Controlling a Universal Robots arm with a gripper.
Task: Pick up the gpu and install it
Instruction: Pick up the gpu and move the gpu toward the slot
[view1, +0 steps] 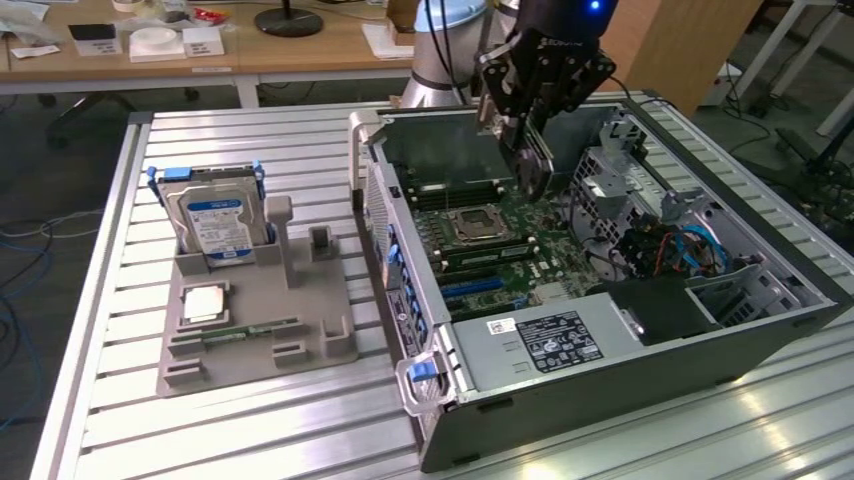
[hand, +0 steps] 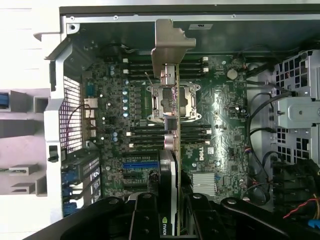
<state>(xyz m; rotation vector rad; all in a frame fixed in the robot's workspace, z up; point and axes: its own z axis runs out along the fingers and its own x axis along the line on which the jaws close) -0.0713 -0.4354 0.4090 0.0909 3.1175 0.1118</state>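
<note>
Above the open computer case (view1: 601, 400), the graphics card (view1: 534, 165) hangs in the air, clear of the motherboard (hand: 220, 125) beneath it.

**Markings**
- The wrist view shows a green-and-white logo on the dark face of the graphics card (hand: 170, 190), close to the grip. Its lettering cannot be read.
- The motherboard carries the word "DELL" (hand: 201, 154) in white beside a finned heat sink (hand: 202, 182).
- A black-and-white sticker (view1: 554, 340) sits on the metal box in the near corner of the case. Its text is too small to read.
- A hard drive (view1: 214, 225) with a blue-and-white label stands upright in a grey holder (view1: 254, 320) on the counter (view1: 267, 430), well apart from the case. Its label print cannot be read.

**Grip**
- The fingers (hand: 145, 220) are closed partway on the graphics card, one on each flat face, and hold it on edge.
- The card extends away from the fingers, and its silver bracket (hand: 170, 47) is at the far end.
- In the wrist view the card's edge crosses in front of the processor socket (hand: 157, 102) and the memory slots (hand: 145, 135).
- A blue slot (hand: 140, 164) lies to one side of the card, not touching it.
</note>
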